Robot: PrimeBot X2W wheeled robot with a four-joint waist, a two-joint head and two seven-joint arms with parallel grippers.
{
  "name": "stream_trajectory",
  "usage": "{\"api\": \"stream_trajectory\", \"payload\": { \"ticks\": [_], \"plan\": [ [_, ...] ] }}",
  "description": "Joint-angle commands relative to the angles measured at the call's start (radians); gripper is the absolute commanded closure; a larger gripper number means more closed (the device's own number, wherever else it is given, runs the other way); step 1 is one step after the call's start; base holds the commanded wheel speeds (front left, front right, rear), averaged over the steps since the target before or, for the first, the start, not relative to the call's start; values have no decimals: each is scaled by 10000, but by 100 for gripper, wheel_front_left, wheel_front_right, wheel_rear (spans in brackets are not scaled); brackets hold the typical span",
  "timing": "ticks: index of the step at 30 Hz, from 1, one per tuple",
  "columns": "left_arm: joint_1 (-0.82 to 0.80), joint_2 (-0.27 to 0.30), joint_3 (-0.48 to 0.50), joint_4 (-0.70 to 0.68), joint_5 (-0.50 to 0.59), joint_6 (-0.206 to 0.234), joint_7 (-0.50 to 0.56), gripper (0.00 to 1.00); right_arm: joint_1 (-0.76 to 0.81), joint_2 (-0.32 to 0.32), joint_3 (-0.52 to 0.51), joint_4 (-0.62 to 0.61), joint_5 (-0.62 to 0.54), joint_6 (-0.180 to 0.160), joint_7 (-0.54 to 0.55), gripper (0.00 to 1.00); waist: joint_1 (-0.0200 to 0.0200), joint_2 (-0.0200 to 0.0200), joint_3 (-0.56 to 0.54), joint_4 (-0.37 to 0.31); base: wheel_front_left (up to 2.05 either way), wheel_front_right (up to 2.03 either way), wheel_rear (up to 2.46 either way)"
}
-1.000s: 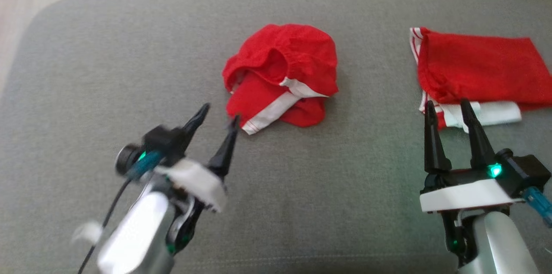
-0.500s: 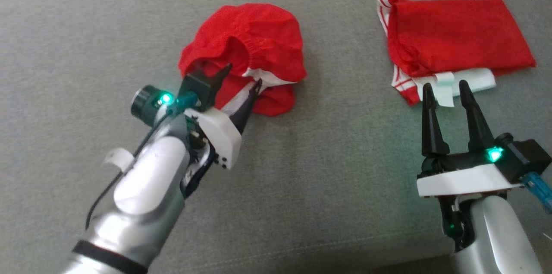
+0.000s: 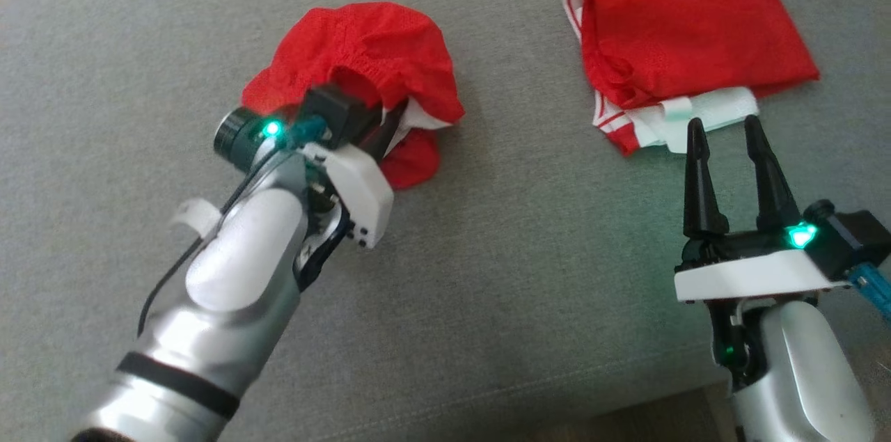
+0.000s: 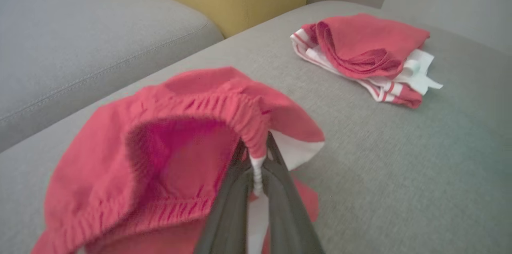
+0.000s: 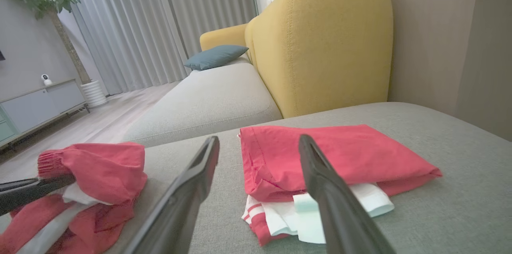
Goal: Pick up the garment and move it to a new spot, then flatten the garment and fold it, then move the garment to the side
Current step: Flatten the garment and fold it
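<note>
The garment (image 3: 362,59) is a crumpled pair of red shorts with white trim, lying on the grey sofa cushion (image 3: 522,240). My left gripper (image 3: 390,123) is shut on its elastic waistband; the left wrist view shows the garment (image 4: 160,158) with both dark fingers (image 4: 232,202) pinching the gathered band. The fabric bunches up around the fingertips. My right gripper (image 3: 720,132) stands open at the lower right with nothing between its fingers, just in front of another red garment. In the right wrist view the crumpled garment (image 5: 100,174) lies at the lower left.
A folded red and white garment (image 3: 689,38) lies on the cushion at the upper right, seen too as the folded pile (image 5: 332,162). A yellow armchair (image 5: 320,38) and a second grey cushion (image 4: 80,38) stand beyond. The cushion's front edge runs near my right arm.
My left gripper reached forward into the crumpled garment and shut on its waistband. The head camera shifted, sliding the scene left and up. The right gripper stayed open.
</note>
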State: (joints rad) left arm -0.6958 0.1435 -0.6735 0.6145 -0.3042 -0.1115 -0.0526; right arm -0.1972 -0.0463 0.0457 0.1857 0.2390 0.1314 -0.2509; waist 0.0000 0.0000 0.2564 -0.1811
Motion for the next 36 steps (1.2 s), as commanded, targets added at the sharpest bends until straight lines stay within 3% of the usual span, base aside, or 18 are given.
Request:
{"api": "stream_trajectory", "payload": {
  "ticks": [1, 6, 11, 17, 22, 31, 36],
  "plan": [
    [-928, 30, 131, -466, -172, -84, 87, 100, -291, -39, 248, -282, 168, -7, -105, 0, 0, 0, -117, -177, 0, 0, 0],
    [-2235, -281, -188, -838, -733, -175, 251, 100, -357, -39, 421, -199, 404, -7, -107, 0, 0, 0, -403, -539, 0, 0, 0],
    [-3556, -583, 239, -1159, -1535, -186, -98, 100, -351, -39, 427, -180, 484, -7, -107, 0, 0, 0, -613, -647, 0, 0, 0],
    [-4490, -658, 1077, -1356, -2126, -23, -850, 100, -229, -39, 238, -226, 355, -7, -108, 0, 0, 0, -824, -306, 0, 0, 0],
    [-3538, -109, 1173, -1214, -2354, 18, -847, 100, -60, -39, 81, -300, 180, -7, -108, 0, 0, 0, -831, 259, 0, 0, 0],
    [-463, 1563, 545, -51, -2211, 24, -747, 100, -96, -39, 86, -352, -106, -7, -108, 0, 0, 0, -740, 995, 0, 0, 0],
    [199, 1769, 420, 654, -2149, 99, -1094, 100, -97, -39, 82, -318, -327, -7, -108, 0, 0, 0, -674, 1253, 0, 0, 0]
  ]
}}
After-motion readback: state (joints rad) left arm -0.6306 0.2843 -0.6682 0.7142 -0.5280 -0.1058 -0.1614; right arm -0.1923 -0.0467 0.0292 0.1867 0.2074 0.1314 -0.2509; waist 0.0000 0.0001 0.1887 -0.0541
